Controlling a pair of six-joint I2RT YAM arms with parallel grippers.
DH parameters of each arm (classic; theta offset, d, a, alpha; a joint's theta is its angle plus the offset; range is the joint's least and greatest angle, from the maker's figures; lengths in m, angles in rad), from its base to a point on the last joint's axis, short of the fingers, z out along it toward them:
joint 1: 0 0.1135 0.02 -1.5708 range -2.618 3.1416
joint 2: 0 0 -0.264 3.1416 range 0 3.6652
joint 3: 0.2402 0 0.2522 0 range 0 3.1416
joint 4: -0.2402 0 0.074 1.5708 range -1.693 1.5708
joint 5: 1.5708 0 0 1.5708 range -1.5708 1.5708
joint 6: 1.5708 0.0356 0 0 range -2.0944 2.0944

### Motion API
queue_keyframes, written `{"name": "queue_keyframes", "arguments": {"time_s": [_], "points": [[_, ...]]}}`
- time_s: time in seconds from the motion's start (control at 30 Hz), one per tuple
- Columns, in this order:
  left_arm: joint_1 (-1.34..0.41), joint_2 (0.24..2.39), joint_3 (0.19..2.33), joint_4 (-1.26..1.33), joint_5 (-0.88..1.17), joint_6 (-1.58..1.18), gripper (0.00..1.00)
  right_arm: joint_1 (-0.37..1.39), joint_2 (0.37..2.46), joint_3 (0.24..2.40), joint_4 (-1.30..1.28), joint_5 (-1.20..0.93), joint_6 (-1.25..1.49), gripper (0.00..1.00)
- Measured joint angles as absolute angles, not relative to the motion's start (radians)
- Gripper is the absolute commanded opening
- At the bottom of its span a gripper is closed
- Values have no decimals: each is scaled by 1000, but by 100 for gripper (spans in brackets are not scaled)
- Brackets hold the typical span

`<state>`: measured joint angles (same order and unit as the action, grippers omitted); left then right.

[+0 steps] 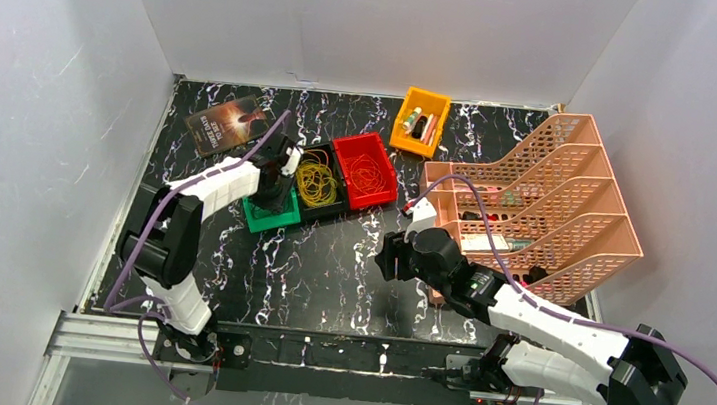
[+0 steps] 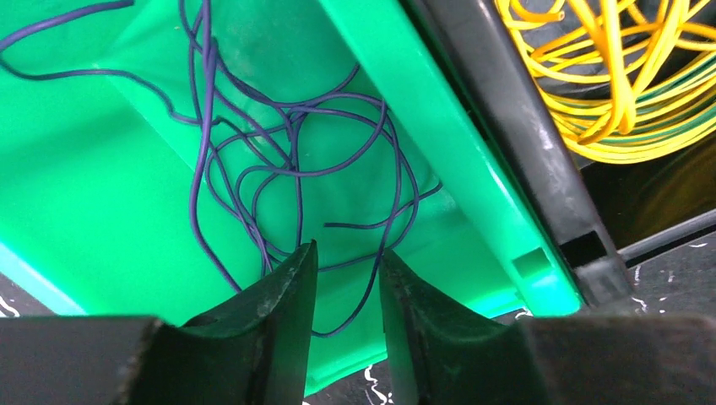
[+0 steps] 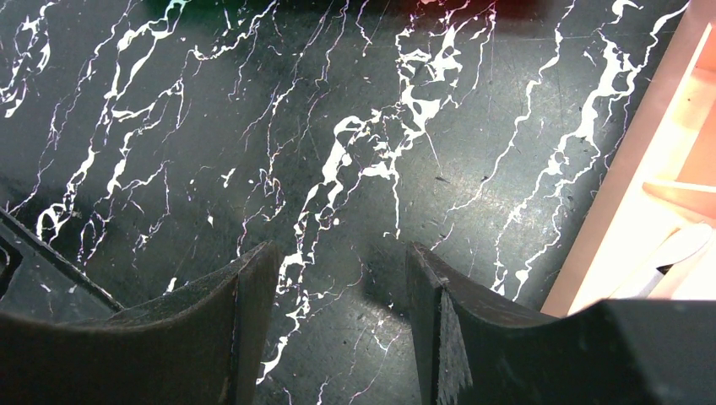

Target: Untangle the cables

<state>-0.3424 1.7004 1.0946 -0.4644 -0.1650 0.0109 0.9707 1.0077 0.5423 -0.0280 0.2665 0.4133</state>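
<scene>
trailing loose loops, purple cable (image 2: 204, 101) stretches lengthwise along green bin (image 2: 84, 186).

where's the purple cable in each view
top external: hidden in the green bin under the left claw
left wrist: purple cable mid-picture, on the bin floor, above the claw tips
right wrist: not in it
shared landmark: the green bin, next to the yellow cables

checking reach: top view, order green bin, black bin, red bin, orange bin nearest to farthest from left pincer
From the left pincer:
1. green plastic bin, directly beneath it
2. black plastic bin, just to its right
3. red plastic bin, further right
4. small orange plastic bin, far back right
</scene>
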Motion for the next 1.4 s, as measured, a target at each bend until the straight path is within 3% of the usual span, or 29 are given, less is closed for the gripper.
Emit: {"name": "queue_keyframes", "arguments": {"time_s": [0.17, 0.5, 0.73, 1.1, 1.4], "points": [[-342, 1653, 1095, -464, -175, -2, 37, 971, 1007, 542, -28, 266, 413, 65], [-342, 1490, 1094, -463, -168, -41, 60, 971, 963, 542, -36, 297, 416, 65], [-342, 1244, 1003, -379, -137, -83, 71, 971, 776, 542, -57, 401, 416, 67], [-342, 984, 801, -238, -56, -203, 98, 971, 663, 580, -141, 559, 378, 80], [-342, 755, 678, -187, -46, -288, 98, 971, 648, 582, -226, 601, 371, 98]]}}
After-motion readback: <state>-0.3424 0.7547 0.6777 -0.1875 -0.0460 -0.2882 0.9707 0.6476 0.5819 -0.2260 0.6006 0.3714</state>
